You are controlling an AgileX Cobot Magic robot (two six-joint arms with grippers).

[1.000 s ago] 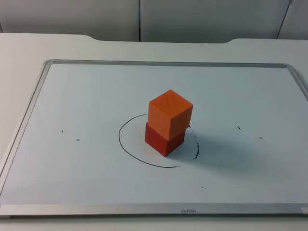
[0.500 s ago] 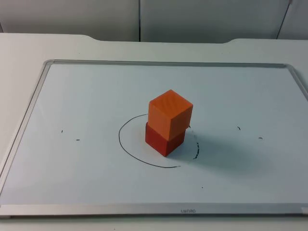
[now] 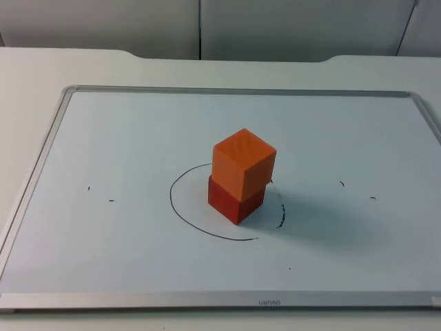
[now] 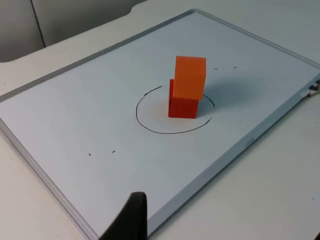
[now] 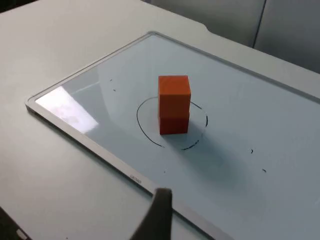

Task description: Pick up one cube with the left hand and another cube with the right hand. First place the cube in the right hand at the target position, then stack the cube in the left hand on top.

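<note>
An orange cube (image 3: pixel 244 163) sits on top of a red cube (image 3: pixel 234 200), turned slightly against it. The stack stands inside a hand-drawn black circle (image 3: pixel 186 215) in the middle of the whiteboard (image 3: pixel 124 138). The same stack appears in the left wrist view, orange cube (image 4: pixel 190 77) over red cube (image 4: pixel 183 106), and in the right wrist view, orange cube (image 5: pixel 174 92) over red cube (image 5: pixel 174 123). My left gripper (image 4: pixel 131 222) hangs back off the board's near edge, well away from the stack. My right gripper (image 5: pixel 158 215) also waits outside the board's frame, apart from the cubes.
The whiteboard's metal frame (image 3: pixel 41 165) lies flat on the white table (image 3: pixel 41 69). Small black pen marks (image 3: pixel 100 195) dot the board left and right (image 3: pixel 357 190) of the circle. The grey partition wall (image 3: pixel 200 27) closes the far side.
</note>
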